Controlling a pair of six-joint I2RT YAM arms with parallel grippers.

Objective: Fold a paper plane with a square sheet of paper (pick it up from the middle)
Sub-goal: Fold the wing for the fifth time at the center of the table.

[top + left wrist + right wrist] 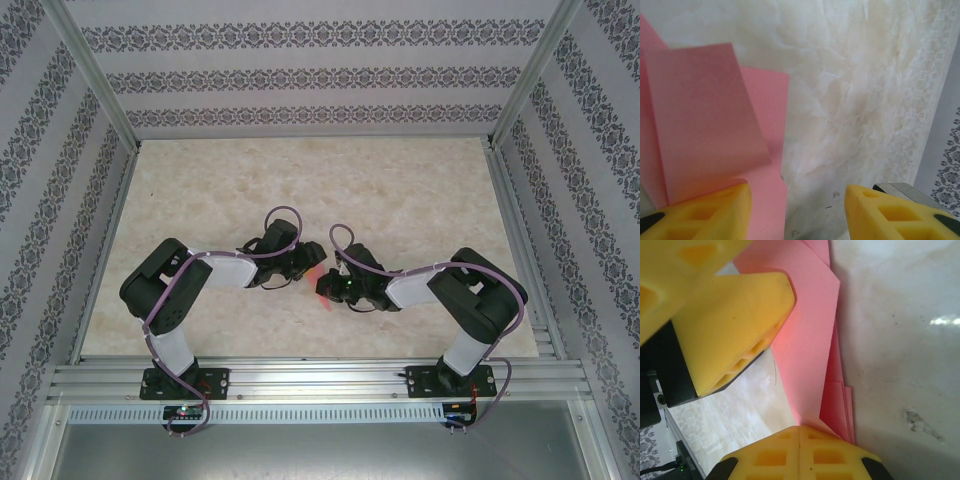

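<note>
Left arm [190, 285] and right arm [465, 295] bend inward from their bases, elbows out, wrists nearly meeting; left gripper [797, 212] has its yellow fingers spread apart, right gripper [800, 455] has its fingers pressed together, pinching the square sheet of paper [810, 330]

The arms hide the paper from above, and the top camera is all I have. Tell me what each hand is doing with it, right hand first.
Observer: The right hand is shut on an edge of the pink sheet.
Operator: Now the left.
Observer: The left hand is open. The sheet reaches partway into its gap, and the rest of the gap is over bare table.
Operator: Describe the sheet itself.
Observer: It is folded. A panel stands up in the left wrist view, and stacked layer edges show near the right hand.
</note>
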